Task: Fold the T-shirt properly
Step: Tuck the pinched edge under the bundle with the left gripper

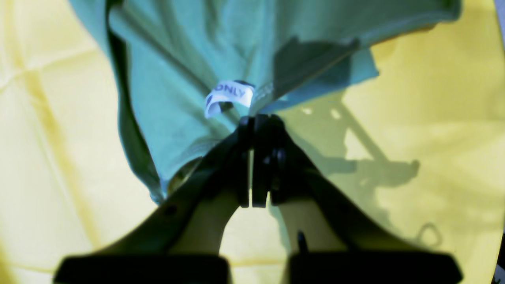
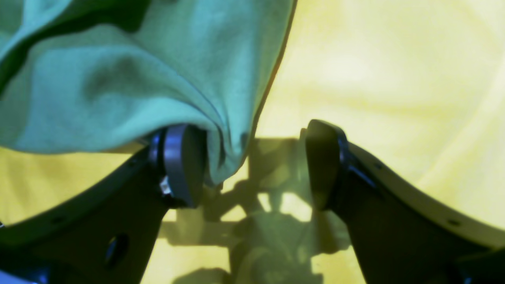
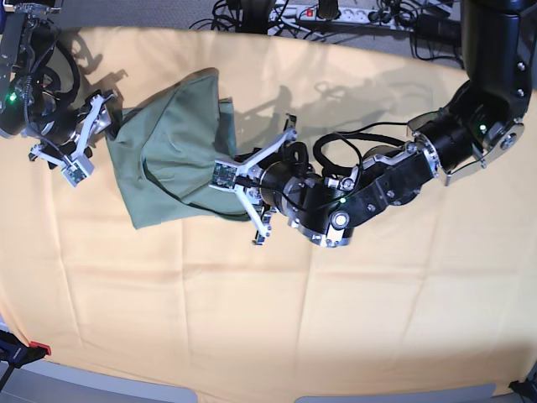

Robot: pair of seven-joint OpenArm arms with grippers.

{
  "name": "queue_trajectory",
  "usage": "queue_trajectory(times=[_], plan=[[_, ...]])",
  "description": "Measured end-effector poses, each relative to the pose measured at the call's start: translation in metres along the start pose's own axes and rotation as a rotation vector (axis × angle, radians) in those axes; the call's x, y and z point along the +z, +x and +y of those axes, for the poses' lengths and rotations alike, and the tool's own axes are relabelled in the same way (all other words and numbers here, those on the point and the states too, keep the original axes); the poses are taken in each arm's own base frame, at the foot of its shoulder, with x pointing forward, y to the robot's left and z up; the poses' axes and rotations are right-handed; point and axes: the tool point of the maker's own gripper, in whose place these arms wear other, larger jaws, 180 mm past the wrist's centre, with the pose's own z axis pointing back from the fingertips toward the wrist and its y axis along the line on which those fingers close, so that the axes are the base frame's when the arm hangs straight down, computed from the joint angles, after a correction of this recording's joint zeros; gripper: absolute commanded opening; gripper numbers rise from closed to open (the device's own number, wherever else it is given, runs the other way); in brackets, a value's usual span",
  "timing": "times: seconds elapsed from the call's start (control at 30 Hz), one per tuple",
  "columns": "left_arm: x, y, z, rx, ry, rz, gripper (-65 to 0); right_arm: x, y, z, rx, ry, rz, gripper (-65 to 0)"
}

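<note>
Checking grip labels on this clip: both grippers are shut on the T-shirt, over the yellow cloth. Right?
Not quite. Only the left gripper is shut on the T-shirt. The right wrist view shows the right gripper open, fabric draped over one finger. The yellow cloth part holds.

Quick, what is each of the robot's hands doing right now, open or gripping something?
Left hand: closed, pinching the T-shirt near its white neck label.
Right hand: open, holding nothing; one finger touches the shirt's edge.
</note>
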Motion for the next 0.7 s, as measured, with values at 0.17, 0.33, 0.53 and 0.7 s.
queue_trajectory(times=[0.17,0.33,0.53,0.7], plan=[[0.005,-0.017,-0.002,0.026,0.005,0.026,-65.0,0.000,0.000,0.000,0.000,0.001,0.000,-23.2],[0.010,-0.027,-0.003,0.049,0.009,0.019,-65.0,0.000,0.001,0.001,-0.002,0.005,-0.005,-23.2],[0.010,-0.024,-0.003,0.049,0.016,-0.008,-65.0,0.001,0.008,0.013,-0.004,0.070,-0.047,-23.2],[0.010,-0.035,0.004,0.021,0.058,0.050,-53.1,0.003,0.014,0.027,0.018,0.149,-0.080,-23.2]])
